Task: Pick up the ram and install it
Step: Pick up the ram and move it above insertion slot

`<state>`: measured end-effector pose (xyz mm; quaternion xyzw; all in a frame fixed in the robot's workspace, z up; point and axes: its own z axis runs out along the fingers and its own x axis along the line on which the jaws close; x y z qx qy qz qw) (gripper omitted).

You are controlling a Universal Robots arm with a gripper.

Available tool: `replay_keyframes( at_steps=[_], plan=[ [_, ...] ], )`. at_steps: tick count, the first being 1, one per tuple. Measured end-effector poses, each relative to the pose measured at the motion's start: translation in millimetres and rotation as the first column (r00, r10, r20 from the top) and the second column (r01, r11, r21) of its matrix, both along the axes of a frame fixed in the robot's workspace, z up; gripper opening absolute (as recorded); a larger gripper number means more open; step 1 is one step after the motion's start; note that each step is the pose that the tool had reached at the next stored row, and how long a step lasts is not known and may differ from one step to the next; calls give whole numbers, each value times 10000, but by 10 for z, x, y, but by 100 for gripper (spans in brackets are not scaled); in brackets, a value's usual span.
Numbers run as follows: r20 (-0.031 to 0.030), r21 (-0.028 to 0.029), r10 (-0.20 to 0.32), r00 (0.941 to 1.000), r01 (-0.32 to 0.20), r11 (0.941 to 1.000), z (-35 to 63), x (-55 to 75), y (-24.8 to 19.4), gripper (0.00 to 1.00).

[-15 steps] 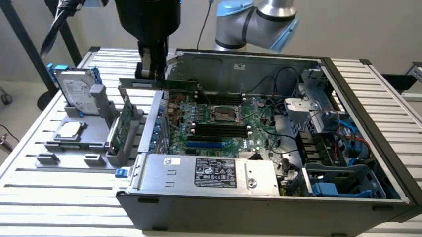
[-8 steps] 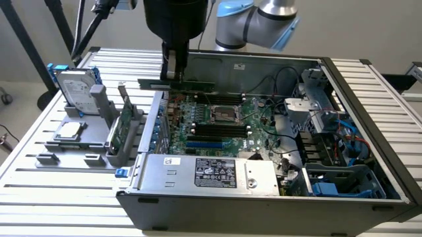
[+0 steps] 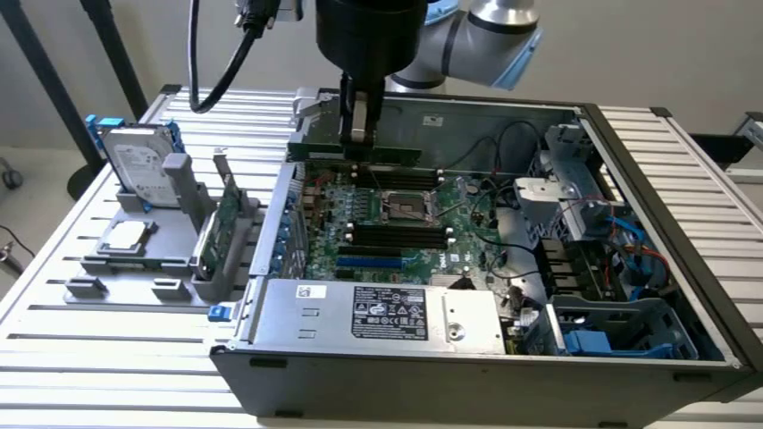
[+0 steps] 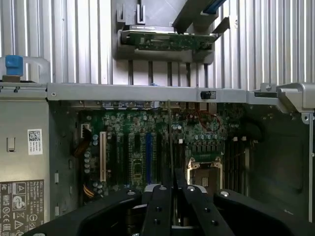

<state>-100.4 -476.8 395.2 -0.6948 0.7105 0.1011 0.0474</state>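
Observation:
The ram (image 3: 399, 153) is a narrow green stick that hangs level over the far part of the motherboard (image 3: 357, 201) inside the open computer case (image 3: 477, 375). My gripper (image 3: 359, 143) is shut on the stick's middle from above. In the wrist view the fingers (image 4: 158, 206) pinch the ram (image 4: 169, 142), which shows edge-on as a thin line above the board. The black memory slots (image 3: 399, 237) lie nearer the camera than the stick, past the processor socket (image 3: 406, 207).
On the exterior view's left a grey fixture (image 3: 179, 268) holds a hard drive (image 3: 138, 161), a silver processor chip (image 3: 125, 237) and a green expansion card (image 3: 221, 228). The power supply (image 3: 381, 313), drive bays (image 3: 620, 326) and cables (image 3: 524, 223) crowd the case.

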Motion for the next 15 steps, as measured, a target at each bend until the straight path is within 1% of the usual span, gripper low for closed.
replay_keyframes(
  at_steps=[3, 7, 15],
  plan=[
    [0, -42, 0, 10000, 0, 10000, -23, 74, 111, 14],
    [0, -97, -1, 10000, 1, 10000, -51, 156, 275, 14],
    [0, -195, 0, 10000, 0, 9998, -116, 309, 622, 14]
  ],
)
